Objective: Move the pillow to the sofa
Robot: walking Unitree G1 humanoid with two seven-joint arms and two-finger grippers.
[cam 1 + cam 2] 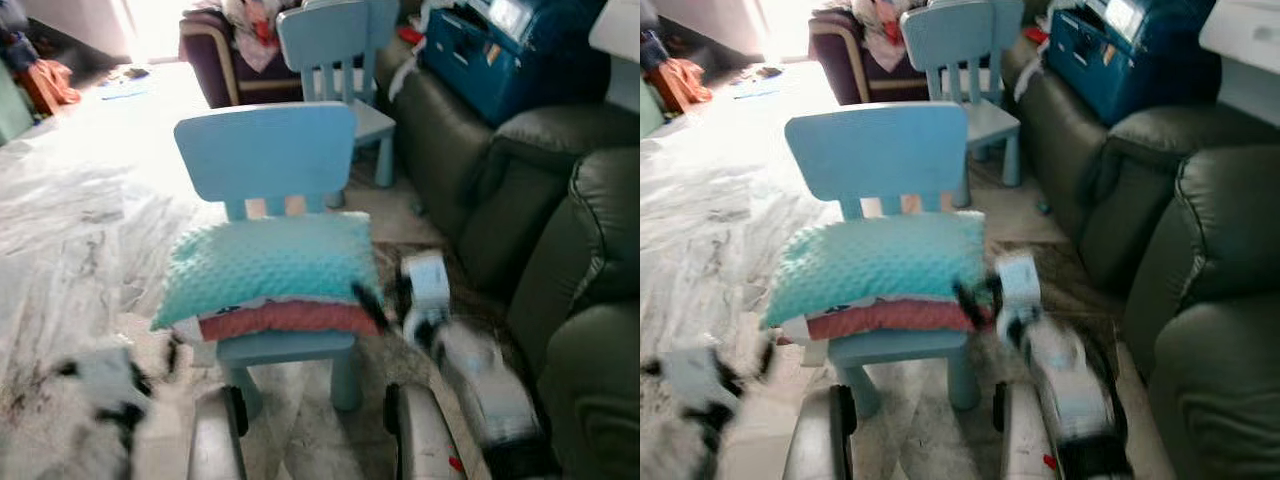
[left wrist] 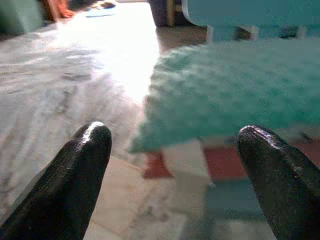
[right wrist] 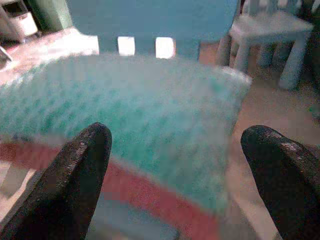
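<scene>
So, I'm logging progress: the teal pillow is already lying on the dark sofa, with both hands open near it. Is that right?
Not quite. The teal pillow lies on the seat of the near blue chair, not on the dark sofa, as the left eye view shows. The rest holds: the right hand and left hand are open near it.

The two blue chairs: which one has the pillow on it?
The nearer blue chair, straight ahead, holds the teal pillow on its seat. The farther chair, beside the dark sofa, has none.
</scene>
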